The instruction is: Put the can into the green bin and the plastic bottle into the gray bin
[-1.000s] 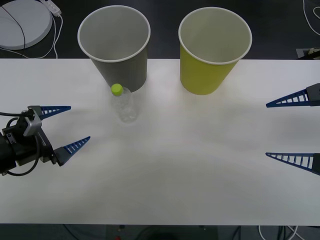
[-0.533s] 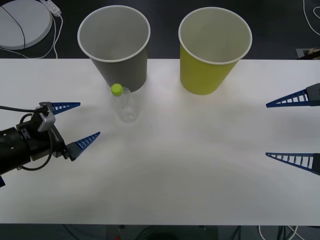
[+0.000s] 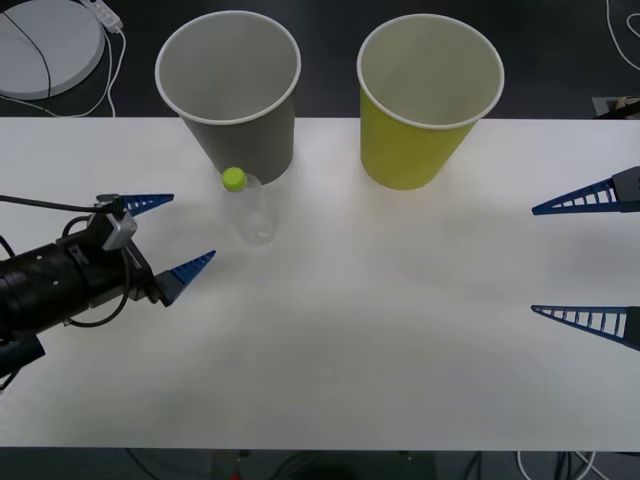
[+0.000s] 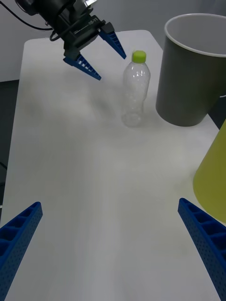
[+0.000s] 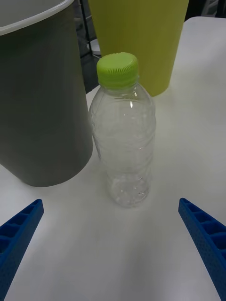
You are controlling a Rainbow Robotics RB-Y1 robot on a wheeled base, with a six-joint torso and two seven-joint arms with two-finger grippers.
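Left gripper (image 3: 178, 236) spread wide, just left of the plastic bottle (image 3: 248, 208), not touching; bottle upright on the table (image 3: 400, 330) just in front of the gray bin (image 3: 232, 95). Right gripper (image 3: 585, 260) spread, idle at the right edge; green bin (image 3: 425, 100) upright beside the gray bin.

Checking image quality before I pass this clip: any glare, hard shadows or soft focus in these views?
Front view: even light, the white table bright and nearly washed out, faint shadows by the plastic bottle and the open left hand. Left wrist view: bottle sharp with small highlights, gray bin and green bin cropped. Right wrist view: its right hand wide open, fingertips slightly soft.
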